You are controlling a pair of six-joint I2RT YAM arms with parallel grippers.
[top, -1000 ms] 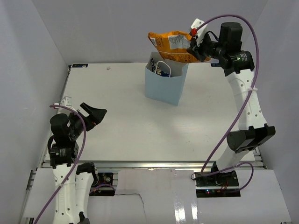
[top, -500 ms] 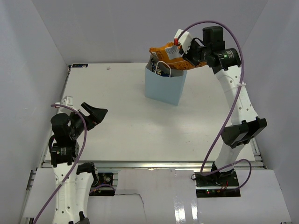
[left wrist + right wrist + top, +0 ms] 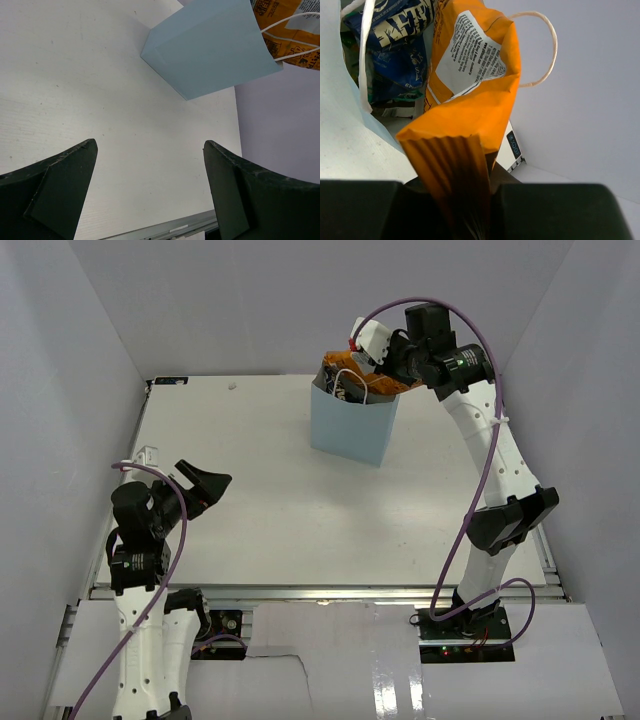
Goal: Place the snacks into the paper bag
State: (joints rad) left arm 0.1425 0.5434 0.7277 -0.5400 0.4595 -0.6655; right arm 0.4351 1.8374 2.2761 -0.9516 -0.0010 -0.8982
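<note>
Lower the orange chip bag [image 3: 470, 85], clamped by its crimped end in the right gripper [image 3: 467, 200], straight into the paper bag [image 3: 350, 425] at the far side of the table [image 3: 250, 510], beside the blue packet [image 3: 395, 65]. Avoid the string handles [image 3: 366, 65] and the rim. Withdraw upward. Leave the left gripper [image 3: 150, 190], open and empty, at near left.

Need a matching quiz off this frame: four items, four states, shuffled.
1. orange chip bag
2. blue chip bag
3. paper bag
4. left gripper

A. open, holding nothing
B. standing upright on the table
C. pinched in the right gripper, at the bag's mouth
D. already inside the bag

Pairs: 1-C, 2-D, 3-B, 4-A
</note>
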